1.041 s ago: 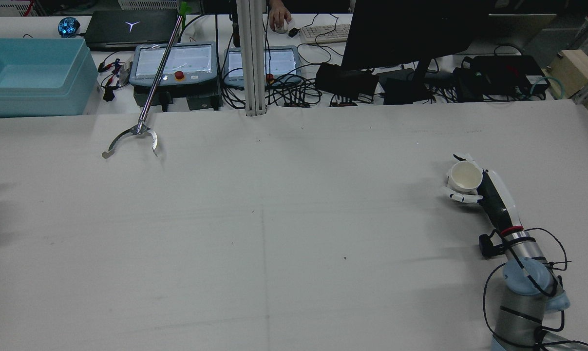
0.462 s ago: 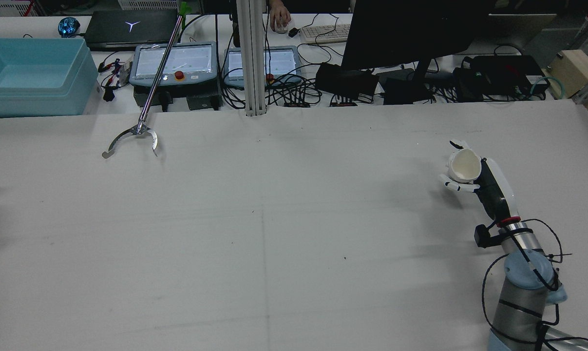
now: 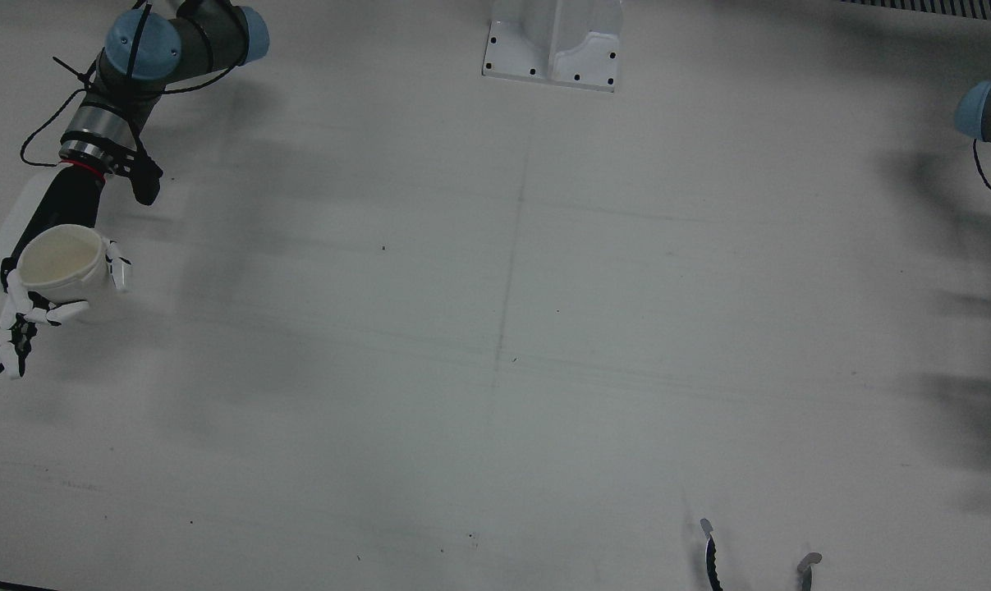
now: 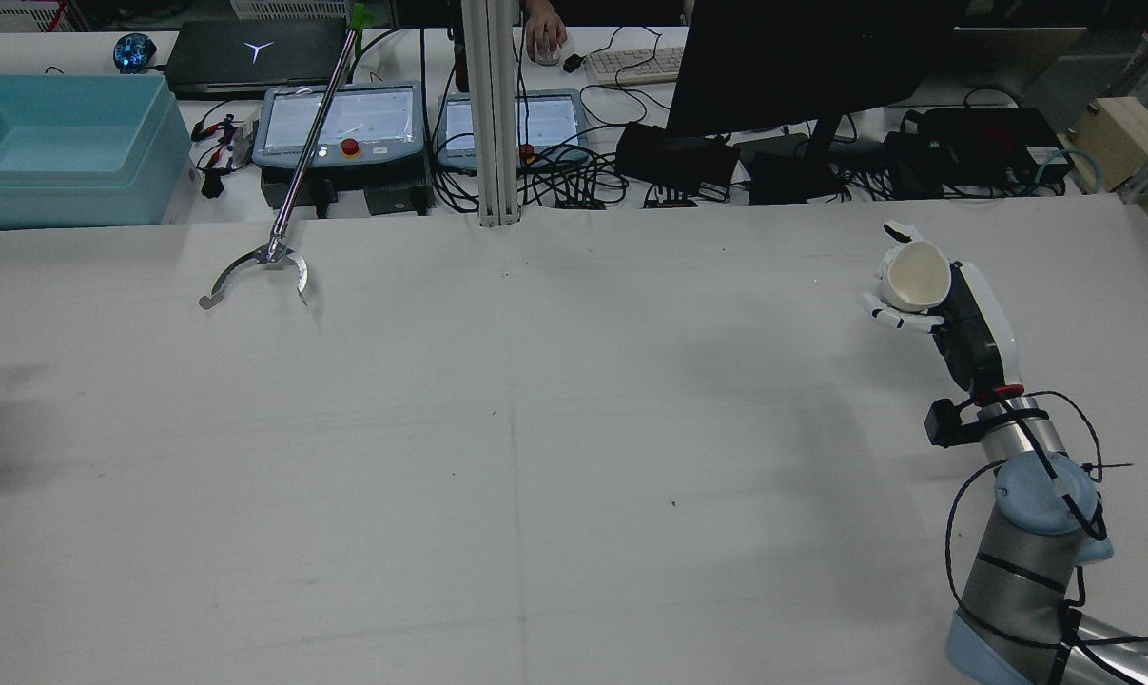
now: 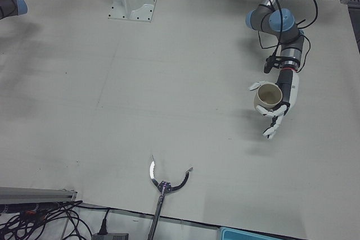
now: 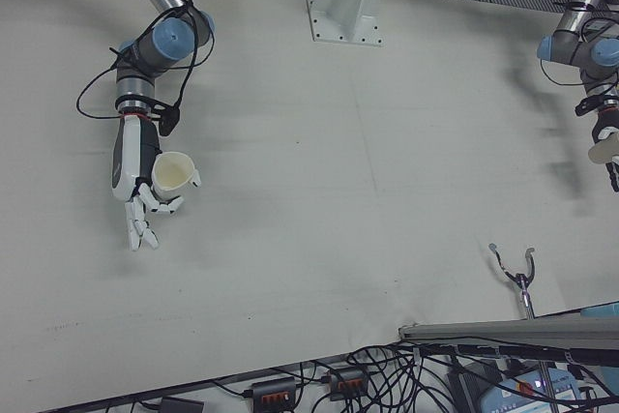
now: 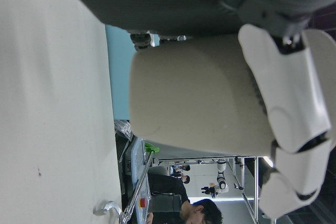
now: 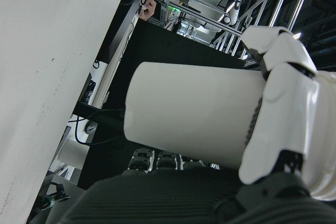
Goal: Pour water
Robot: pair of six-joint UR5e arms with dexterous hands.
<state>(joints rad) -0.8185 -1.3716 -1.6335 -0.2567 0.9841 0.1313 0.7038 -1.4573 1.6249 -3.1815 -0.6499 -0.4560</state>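
My right hand (image 4: 919,309) is shut on a white cup (image 4: 914,271) and holds it above the table at the right side, mouth up. The same cup shows in the front view (image 3: 58,261), the right-front view (image 6: 172,172) and the right hand view (image 8: 194,114). Its inside looks pale; I see no water. My left hand (image 5: 278,111) is shut on a cream cup (image 5: 268,96) above the table's other side, mouth up. That cup fills the left hand view (image 7: 199,98). The rear view misses the left hand.
A metal reach-grabber (image 4: 267,259) lies with its claw on the far left of the table, also in the left-front view (image 5: 166,181). A white pedestal (image 3: 552,41) stands at mid table on the robot's side. A blue bin (image 4: 60,143), pendants and cables sit beyond the far edge.
My right hand has moved away from the rear camera, up in that view, carrying the white cup and keeping its mouth up.
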